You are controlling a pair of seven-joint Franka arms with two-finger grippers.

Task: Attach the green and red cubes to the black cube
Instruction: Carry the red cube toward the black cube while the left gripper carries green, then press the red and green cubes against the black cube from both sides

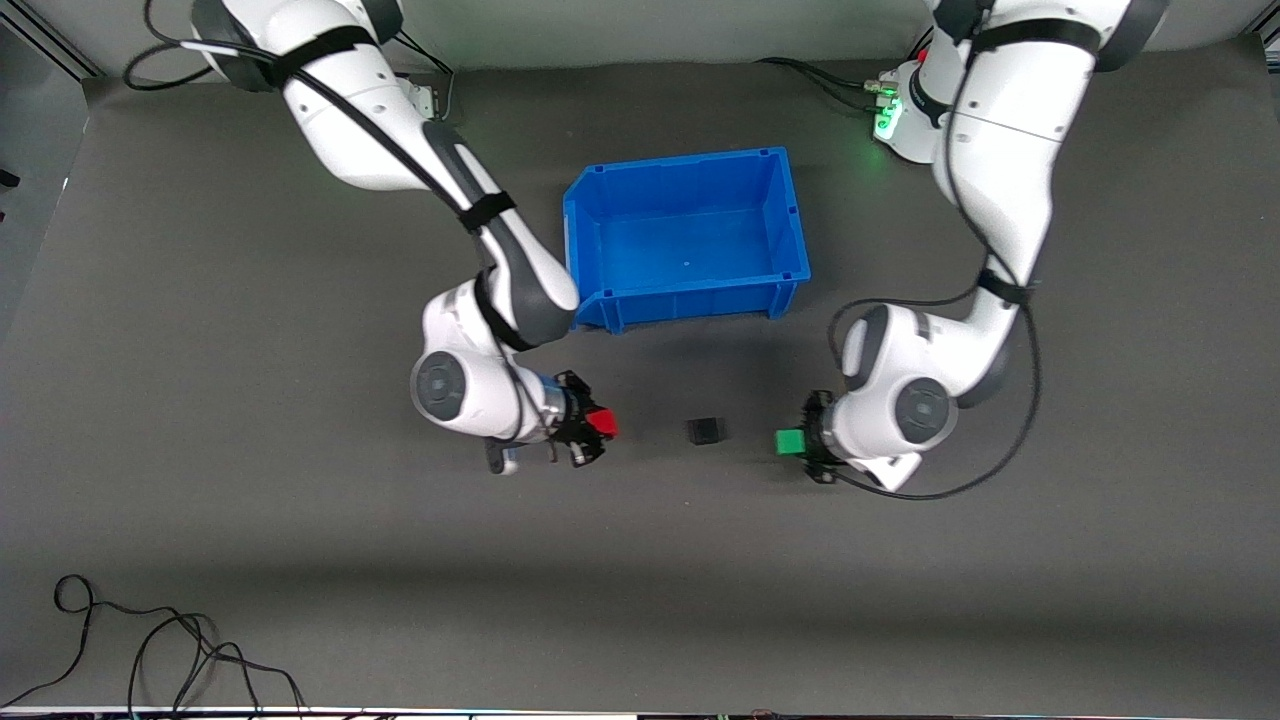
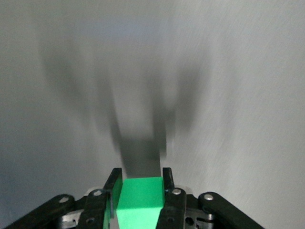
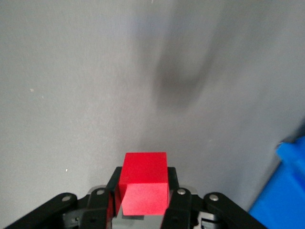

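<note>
- The right tool [image 1: 596, 428] is pinching the red cube [image 1: 602, 423]; in the right wrist view the cube [image 3: 143, 183] sits between the two fingers [image 3: 110, 188] with most of it sticking out past the tips.
- The left tool [image 1: 806, 441] is pinching the green cube [image 1: 790, 441] the same way, and the left wrist view shows that cube [image 2: 139, 200] squeezed between its pads.
- The black cube [image 1: 705, 430] rests on the bench [image 1: 200, 300], between the two tools and apart from both, with a clear gap on each side.
- Both tools hang low over the bench and point steeply down on either side of the black cube. This looks chosen so that each coloured cube can be pressed onto a facing side.
- Holding each cube by its rear part leaves its front face bare, which I judge is the face meant to join.
- A blue bin [image 1: 690, 240] stands near the right tool's arm, toward the robots' bases, off the line between the cubes.
- Nothing lies in the gaps, so neither path looks blocked; a loose cable [image 1: 150, 640] is well apart from both tools.
</note>
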